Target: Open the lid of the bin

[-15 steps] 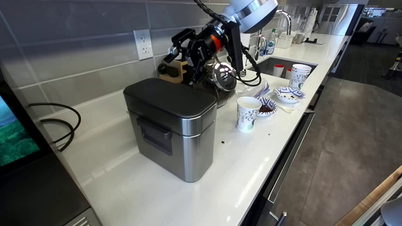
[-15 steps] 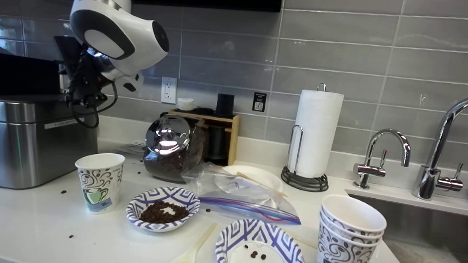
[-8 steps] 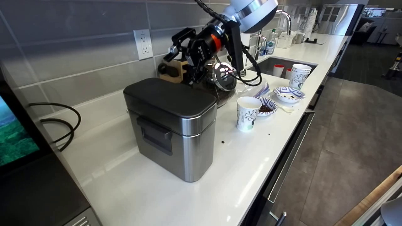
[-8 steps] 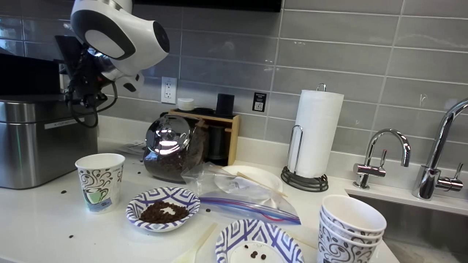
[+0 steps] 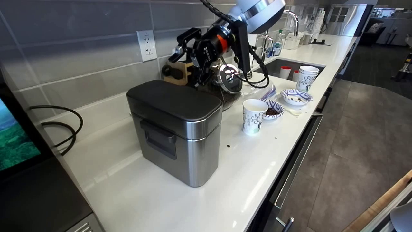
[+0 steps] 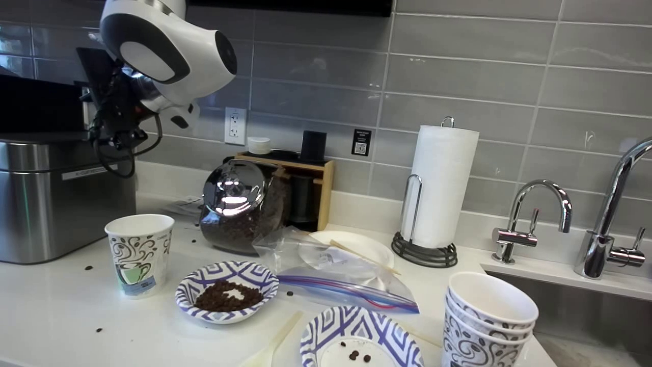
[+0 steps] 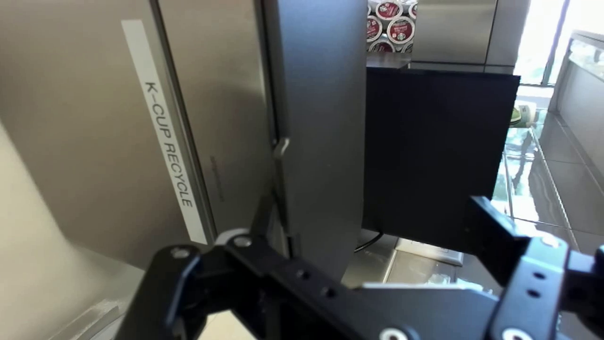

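Note:
The bin [image 5: 204,158] is a boxy brushed-steel container on the counter; it also shows at the left in an exterior view [image 6: 81,209]. Its dark grey lid [image 5: 170,98] lies flat and shut on top. In the wrist view the bin [image 7: 212,108] stands sideways, with a "K-CUP RECYCLE" label and the lid [image 7: 323,118] as a grey panel. My gripper [image 5: 186,69] is open and empty at the lid's far long edge. In the wrist view my gripper [image 7: 380,224] has one finger by that edge and one past the lid; I cannot tell whether it touches.
A glass jar with chrome cap [image 6: 239,204] and a wooden rack [image 6: 326,199] stand behind the bin. A paper cup [image 5: 253,117], patterned bowls [image 6: 226,295] and a plastic bag [image 6: 346,275] lie on the counter. The tiled wall and a monitor [image 5: 19,135] bound the bin.
My arm and gripper have shifted only very slightly. The bin and its lid look unchanged.

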Motion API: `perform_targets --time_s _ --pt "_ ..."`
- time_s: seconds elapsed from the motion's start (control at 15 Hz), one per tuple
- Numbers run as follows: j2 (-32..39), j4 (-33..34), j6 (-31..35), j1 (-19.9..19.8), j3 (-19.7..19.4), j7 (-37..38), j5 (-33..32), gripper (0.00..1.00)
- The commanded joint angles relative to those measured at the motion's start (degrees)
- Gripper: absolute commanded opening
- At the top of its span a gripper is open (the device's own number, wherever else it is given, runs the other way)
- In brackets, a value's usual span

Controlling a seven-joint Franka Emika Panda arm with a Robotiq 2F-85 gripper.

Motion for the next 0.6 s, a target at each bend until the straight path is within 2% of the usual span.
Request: perform_targets --time_s 0.0,0.53 --pt "-0.1 0.5 -2.6 -0.7 0.2 1.0 -0.5 1.00" --pt "-0.3 1.2 -4.3 -1.0 0.3 0.6 -0.2 1.00"
